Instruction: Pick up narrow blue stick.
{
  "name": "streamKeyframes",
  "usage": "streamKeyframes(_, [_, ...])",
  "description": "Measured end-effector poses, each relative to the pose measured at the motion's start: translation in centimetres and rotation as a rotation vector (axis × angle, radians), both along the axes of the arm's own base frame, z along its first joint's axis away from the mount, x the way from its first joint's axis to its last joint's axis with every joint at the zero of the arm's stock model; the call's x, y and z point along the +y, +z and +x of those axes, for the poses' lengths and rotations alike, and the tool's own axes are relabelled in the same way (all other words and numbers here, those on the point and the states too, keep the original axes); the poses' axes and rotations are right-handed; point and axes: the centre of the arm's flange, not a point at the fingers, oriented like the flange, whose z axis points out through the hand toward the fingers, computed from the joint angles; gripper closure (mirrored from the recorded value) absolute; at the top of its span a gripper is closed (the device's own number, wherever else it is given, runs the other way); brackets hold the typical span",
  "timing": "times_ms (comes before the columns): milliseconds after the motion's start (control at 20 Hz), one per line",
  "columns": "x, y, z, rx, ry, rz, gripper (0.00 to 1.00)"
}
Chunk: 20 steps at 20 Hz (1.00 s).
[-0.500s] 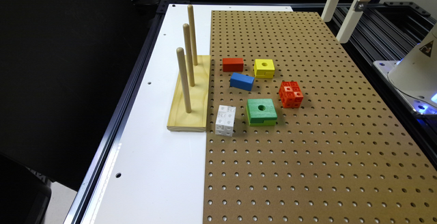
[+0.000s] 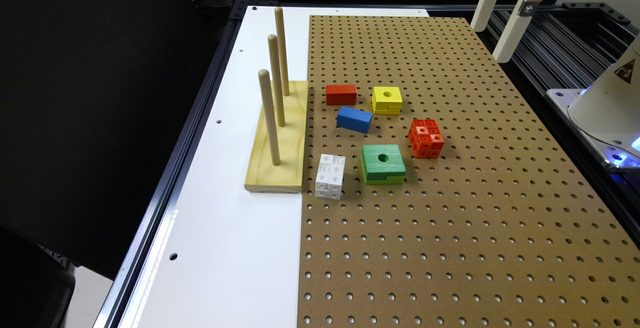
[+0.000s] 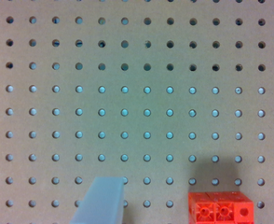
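Narrow blue stick (image 2: 354, 119) unmoved at frame centre; gripper (image 2: 500, 20), upper right, barely shifted, probably released; approach pending.

A: Which texts, labels or numbers can be read in either view?

B: None. No word, brand or number is legible on any block or board.

A: Any signs at all?

B: One: a small triangular warning symbol on the white robot base (image 2: 607, 105), at the exterior view's right edge. Its pictogram is too small to make out.
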Motion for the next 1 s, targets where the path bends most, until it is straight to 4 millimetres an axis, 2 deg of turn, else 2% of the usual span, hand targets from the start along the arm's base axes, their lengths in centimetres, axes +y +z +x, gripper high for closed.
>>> streamKeyframes(1000, [0.14, 0.81, 0.76, -0.033, 0.003, 0.001, 0.0])
